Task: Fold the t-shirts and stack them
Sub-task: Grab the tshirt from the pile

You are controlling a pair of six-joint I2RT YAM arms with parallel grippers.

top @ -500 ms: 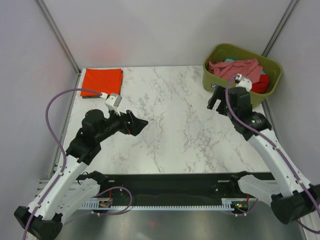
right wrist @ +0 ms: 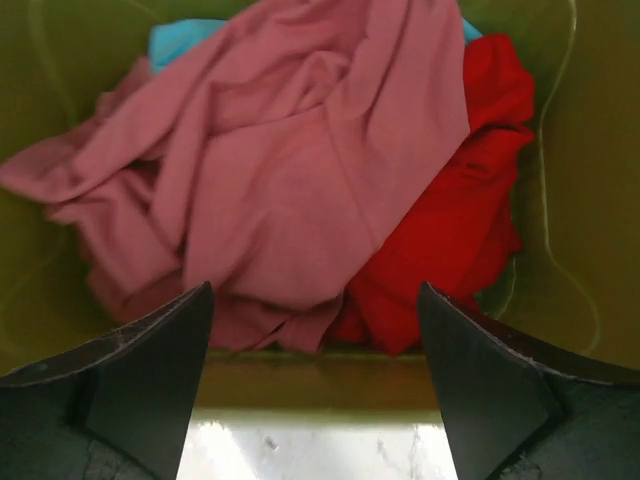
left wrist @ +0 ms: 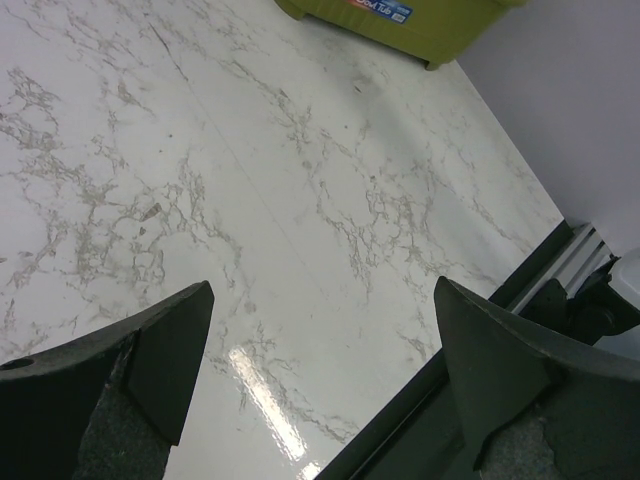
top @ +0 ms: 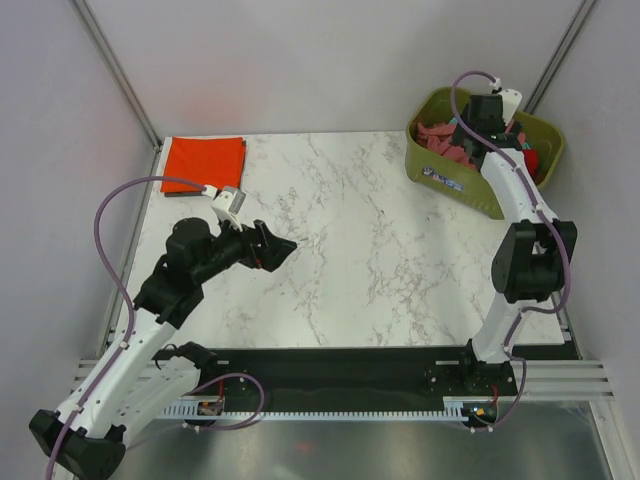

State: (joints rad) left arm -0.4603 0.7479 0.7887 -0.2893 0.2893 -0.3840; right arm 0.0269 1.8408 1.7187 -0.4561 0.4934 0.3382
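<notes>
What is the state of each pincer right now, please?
Left pincer: open, holding nothing.
Right pincer: open, holding nothing, poised over the pink t-shirt in the bin.

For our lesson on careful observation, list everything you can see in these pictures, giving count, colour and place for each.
folded t-shirt: one, orange-red, flat at the table's far left corner
pink t-shirt: one, dusty pink, crumpled on top inside the bin
red t-shirt: one, bright red, inside the bin beside the pink one
teal t-shirt: one, only a small part shows, behind the pink one in the bin
bin: one, olive-green, table's far right corner
table: one, white with grey marble veins
left tool: one, black, open, above bare table
right tool: one, black, open, over the bin
</notes>
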